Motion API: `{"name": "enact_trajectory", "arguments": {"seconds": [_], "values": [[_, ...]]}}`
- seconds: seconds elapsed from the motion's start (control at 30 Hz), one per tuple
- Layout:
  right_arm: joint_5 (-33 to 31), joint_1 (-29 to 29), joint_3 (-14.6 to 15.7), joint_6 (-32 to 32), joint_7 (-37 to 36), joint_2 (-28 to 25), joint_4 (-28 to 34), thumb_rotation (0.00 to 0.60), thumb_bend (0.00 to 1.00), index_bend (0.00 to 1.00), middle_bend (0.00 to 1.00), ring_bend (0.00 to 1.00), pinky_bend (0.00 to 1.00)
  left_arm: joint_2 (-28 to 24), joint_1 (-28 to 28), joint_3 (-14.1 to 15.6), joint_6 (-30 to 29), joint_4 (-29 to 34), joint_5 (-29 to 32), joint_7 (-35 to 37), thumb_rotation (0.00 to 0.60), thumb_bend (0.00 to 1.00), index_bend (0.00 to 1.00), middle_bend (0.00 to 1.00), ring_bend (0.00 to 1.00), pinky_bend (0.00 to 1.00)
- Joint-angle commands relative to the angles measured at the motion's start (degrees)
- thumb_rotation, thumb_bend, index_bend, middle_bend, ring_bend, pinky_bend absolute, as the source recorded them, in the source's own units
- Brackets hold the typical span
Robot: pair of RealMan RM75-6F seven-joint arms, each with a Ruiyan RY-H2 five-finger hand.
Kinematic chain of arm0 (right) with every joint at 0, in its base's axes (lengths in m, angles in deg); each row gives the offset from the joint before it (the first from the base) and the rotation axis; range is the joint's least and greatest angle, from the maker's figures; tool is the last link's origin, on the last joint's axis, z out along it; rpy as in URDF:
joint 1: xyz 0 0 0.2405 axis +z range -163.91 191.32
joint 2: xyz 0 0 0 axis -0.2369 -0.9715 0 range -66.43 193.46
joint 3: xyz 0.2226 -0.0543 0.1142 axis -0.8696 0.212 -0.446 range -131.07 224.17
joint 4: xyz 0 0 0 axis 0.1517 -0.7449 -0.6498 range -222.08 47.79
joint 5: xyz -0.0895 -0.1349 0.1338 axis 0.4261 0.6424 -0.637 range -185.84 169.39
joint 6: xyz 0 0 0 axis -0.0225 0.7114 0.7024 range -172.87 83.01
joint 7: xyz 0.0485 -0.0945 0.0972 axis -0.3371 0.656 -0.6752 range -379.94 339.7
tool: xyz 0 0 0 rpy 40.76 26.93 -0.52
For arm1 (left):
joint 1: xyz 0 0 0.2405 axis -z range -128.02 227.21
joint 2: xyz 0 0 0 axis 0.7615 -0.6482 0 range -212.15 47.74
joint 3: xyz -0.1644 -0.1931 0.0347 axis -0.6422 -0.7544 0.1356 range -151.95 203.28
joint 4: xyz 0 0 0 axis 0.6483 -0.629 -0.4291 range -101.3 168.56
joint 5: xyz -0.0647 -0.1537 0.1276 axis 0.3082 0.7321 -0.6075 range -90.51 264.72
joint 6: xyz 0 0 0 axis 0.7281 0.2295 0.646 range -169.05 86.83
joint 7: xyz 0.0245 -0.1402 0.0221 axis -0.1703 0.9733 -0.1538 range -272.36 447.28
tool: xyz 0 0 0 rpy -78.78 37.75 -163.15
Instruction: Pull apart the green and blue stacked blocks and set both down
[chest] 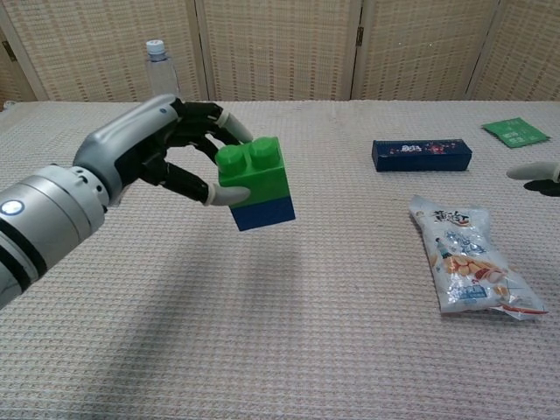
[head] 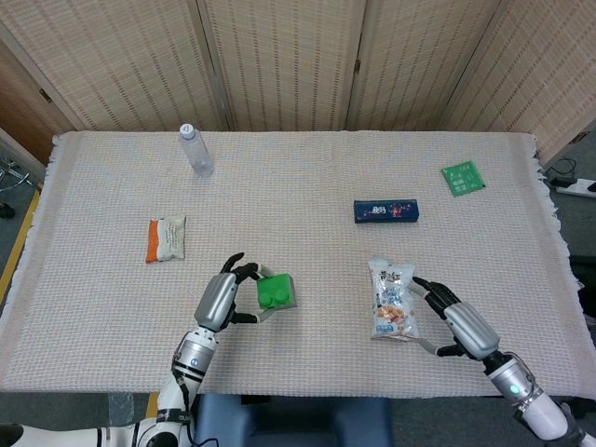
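Observation:
A green block [chest: 255, 168] sits stacked on a blue block [chest: 267, 213], and the pair hangs in the air above the table, tilted a little. My left hand [chest: 166, 156] grips the stack from its left side, thumb on the near side of the green block and fingers on the far side. The head view shows the same green block [head: 277, 291] held by my left hand [head: 222, 298] near the table's front. My right hand [head: 459, 323] hovers open beside the snack bag, fingers spread; in the chest view only its fingertips [chest: 532, 172] enter at the right edge.
A snack bag [head: 392, 298] lies just left of my right hand. Farther back are a dark blue box [head: 386, 210], a green packet [head: 463, 177] and a clear water bottle [head: 196, 149]. An orange-and-white packet [head: 166, 237] lies at the left.

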Motion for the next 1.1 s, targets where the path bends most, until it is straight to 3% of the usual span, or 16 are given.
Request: {"name": "enact_trajectory", "arguments": {"seconds": [0.03,0.33,0.7,1.1], "values": [[1.97,3.00,1.54,0.45,-9.11,3.55,-2.17,0.600,0.36,0.00,0.00,0.00,0.00,-0.78,-0.28,-0.19,-0.19,1.15,0.16,0.19,0.600,0.47,0.74,0.85,0.42,0.11],[-0.47,7.86,1.17,-2.59,-27.30,9.78,-7.53,0.600,0.36,0.00,0.00,0.00,0.00,-3.83,-0.93,-0.61,-0.96,6.68,0.04,-0.63,0.600,0.47,0.74,0.86,0.42,0.10],[-3.92,12.48,-1.10,-6.42,-31.50,14.63,-7.70,0.600,0.36,0.00,0.00,0.00,0.00,-6.95,-1.32,-1.02,-0.68,11.68,1.83,-1.20,0.600,0.47,0.74,0.86,0.42,0.10],[-5.72,15.38,-2.02,-8.24,-33.58,19.78,-6.71,0.600,0.36,0.00,0.00,0.01,0.00,-6.64,-0.73,-1.30,-0.46,11.33,3.22,-1.56,0.600,0.47,0.74,0.86,0.42,0.10]]}}
